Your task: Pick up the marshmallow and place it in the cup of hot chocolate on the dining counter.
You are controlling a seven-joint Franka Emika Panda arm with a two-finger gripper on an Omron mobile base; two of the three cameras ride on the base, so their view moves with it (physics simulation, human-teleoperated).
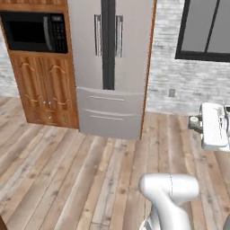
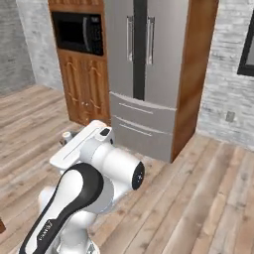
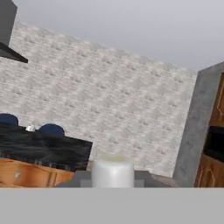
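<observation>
In the hand view my gripper (image 3: 112, 178) is shut on the marshmallow (image 3: 113, 170), a small whitish-cream block between the grey fingertips (image 3: 75, 179). Far off at the left of that view stands the dining counter (image 3: 48, 151), with its black veined top and reddish wooden side. A tiny white cup (image 3: 29, 128) sits on its top at the far edge; what it holds is too small to tell. Blue stool backs (image 3: 51, 128) rise behind the counter. My white hand (image 1: 213, 126) shows at the right edge of the left base view, held high above the floor.
A steel fridge (image 1: 108, 67) stands ahead, with a wooden cabinet and a black microwave (image 1: 36, 31) to its left. A dark-framed window (image 1: 206, 29) is set in the brick wall on the right. Bare wooden floor (image 1: 67, 170) lies between me and them.
</observation>
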